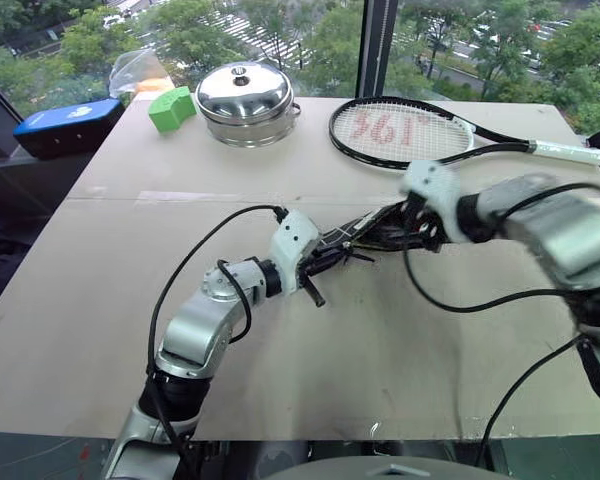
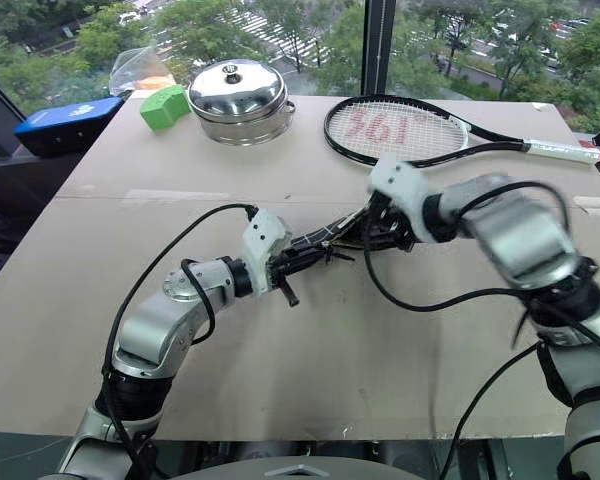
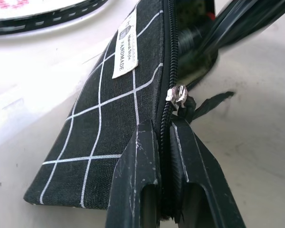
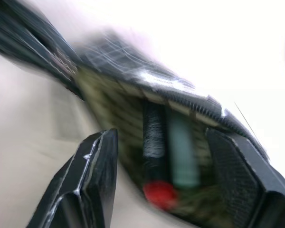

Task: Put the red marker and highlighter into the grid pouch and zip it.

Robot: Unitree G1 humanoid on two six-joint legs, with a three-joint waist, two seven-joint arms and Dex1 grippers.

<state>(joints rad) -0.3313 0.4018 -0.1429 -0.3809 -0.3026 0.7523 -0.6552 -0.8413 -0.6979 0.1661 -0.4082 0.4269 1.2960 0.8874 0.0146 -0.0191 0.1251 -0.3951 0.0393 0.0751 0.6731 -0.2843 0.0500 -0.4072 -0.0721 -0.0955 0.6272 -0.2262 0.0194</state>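
- Bench (image 1: 400, 360), a broad pale beige board, carries everything but the pouch.
- Pouch: the flat black fabric grid pouch (image 3: 109, 123) with white lines is held up over mid-bench, mouth gaping.
- Left end effector (image 3: 162, 156), fingers together, clamped on the pouch's zipper edge.
- Right end effector (image 4: 166, 175), fingers apart at the pouch's mouth.
- Inside the pouch, side by side: the black red-capped marker (image 4: 154, 142) and the pale green highlighter (image 4: 183, 152).

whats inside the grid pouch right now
Through the open mouth of the grid pouch, the red marker and the highlighter lie side by side. The fabric covers their far ends and anything deeper inside.
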